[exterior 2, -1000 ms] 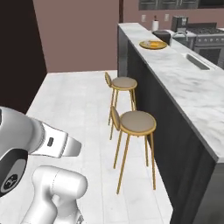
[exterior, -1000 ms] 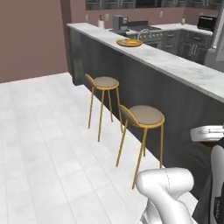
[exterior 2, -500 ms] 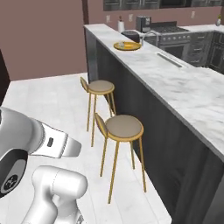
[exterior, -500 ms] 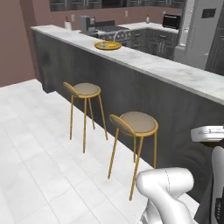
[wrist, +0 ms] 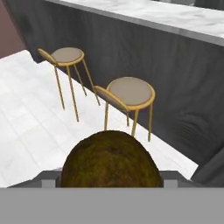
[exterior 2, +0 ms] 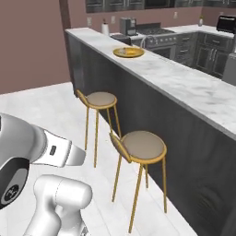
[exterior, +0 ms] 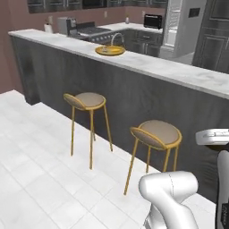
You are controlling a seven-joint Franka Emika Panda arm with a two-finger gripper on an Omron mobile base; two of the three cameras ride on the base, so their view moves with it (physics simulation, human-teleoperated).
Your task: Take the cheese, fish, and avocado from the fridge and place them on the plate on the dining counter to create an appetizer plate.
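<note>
Gripper (wrist: 110, 183) grasps the avocado (wrist: 109, 159), short of the dining counter (exterior: 147, 67) and its two stools. The plate (exterior: 110, 50) sits on that counter; contents indiscernible.

Avocado's (wrist: 109, 159) lower half and claw (wrist: 109, 181) tips cut off.

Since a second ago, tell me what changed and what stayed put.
The base has driven and turned, so the whole scene shifted: the dining counter and two stools now sit nearer and more square-on. Nothing on the counter moved itself; the plate stays there. The avocado sits between the fingers, not let go.
</note>
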